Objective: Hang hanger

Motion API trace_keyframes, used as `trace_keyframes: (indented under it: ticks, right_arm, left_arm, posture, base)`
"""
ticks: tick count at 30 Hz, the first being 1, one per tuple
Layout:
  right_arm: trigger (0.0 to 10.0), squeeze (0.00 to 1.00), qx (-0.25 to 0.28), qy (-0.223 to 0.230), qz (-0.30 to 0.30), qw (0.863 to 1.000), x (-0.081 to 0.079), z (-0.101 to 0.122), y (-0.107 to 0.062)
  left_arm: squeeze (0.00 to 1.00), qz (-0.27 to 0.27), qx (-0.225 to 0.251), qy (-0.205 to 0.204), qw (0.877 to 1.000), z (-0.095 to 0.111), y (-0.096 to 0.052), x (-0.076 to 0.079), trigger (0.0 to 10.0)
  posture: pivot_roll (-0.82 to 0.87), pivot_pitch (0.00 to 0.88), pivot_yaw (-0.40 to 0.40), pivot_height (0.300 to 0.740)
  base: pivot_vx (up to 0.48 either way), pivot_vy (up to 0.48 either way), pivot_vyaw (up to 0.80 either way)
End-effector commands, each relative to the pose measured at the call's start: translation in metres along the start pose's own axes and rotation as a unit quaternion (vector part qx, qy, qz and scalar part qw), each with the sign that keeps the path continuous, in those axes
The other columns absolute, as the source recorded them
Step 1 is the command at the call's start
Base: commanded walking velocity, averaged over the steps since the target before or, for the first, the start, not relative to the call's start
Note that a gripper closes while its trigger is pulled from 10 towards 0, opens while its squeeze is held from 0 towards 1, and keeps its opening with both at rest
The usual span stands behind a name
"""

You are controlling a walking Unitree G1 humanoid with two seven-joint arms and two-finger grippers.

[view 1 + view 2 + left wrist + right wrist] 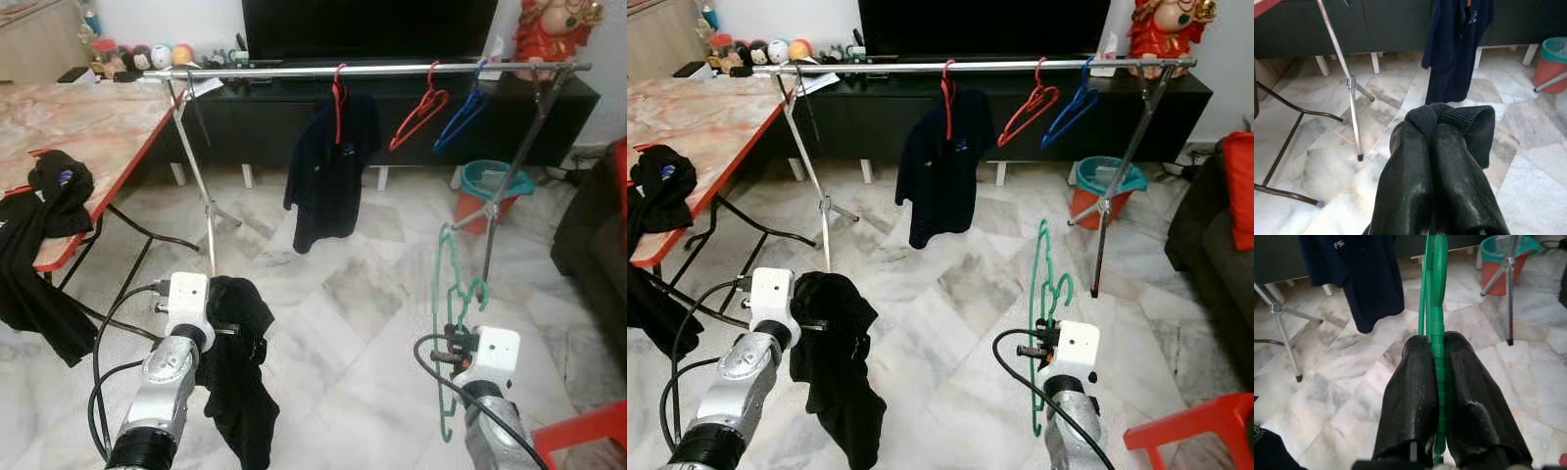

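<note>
Pinched at the left gripper's fingertips, black cloth [240, 362] leaves its jaws in plain view.

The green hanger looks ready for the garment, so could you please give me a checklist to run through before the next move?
1. Right end effector shut on the green hanger: ok.
2. Left end effector shut on the black garment: ok.
3. Hanger held upright, hook uppermost: ok.
4. Garment's neck opening found: cannot tell, it hangs bunched.
5. Free space on the rail left of the hung navy shirt: ok.
6. Garment already on hanger: not ok, they are apart.
</note>
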State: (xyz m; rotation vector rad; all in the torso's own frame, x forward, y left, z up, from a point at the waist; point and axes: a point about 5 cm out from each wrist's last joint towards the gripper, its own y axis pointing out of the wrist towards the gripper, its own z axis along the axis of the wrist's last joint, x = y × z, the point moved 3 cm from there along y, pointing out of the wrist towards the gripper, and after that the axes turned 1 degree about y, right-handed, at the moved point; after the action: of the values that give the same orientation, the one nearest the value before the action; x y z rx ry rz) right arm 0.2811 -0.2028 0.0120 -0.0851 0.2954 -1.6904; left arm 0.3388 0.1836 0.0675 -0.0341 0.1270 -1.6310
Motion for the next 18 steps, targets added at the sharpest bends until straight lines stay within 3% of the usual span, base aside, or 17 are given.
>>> trace_keyframes:
  ticks: [1,12,18]
  right_arm:
    - [10.0,0.00,-0.002,-0.006,0.001,1.000,-0.0035,-0.0032,-0.0007]
    - [10.0,0.00,0.012,-0.021,-0.001,1.000,-0.0070,0.0002,0.0028]
    - [10.0,0.00,0.021,-0.010,0.008,1.000,-0.0116,0.0038,0.0050]
  left_arm:
    - [0.00,0.010,0.020,0.011,1.000,0.0082,-0.0006,-0.0035,10.0]
    - [0.00,0.011,0.022,-0.006,1.000,0.0084,-0.0019,-0.0014,10.0]
    - [0.00,0.011,0.022,-0.003,1.000,0.0088,-0.0015,-0.0013,10.0]
  posture:
    - [0.00,0.000,0.039,0.740]
    - [0.01,0.000,0.035,0.740]
    - [0.01,0.000,0.038,0.740]
  base:
    - [0.000,0.000,0.00]
    - [0.000,0.000,0.00]
    - [0.000,0.249,0.56]
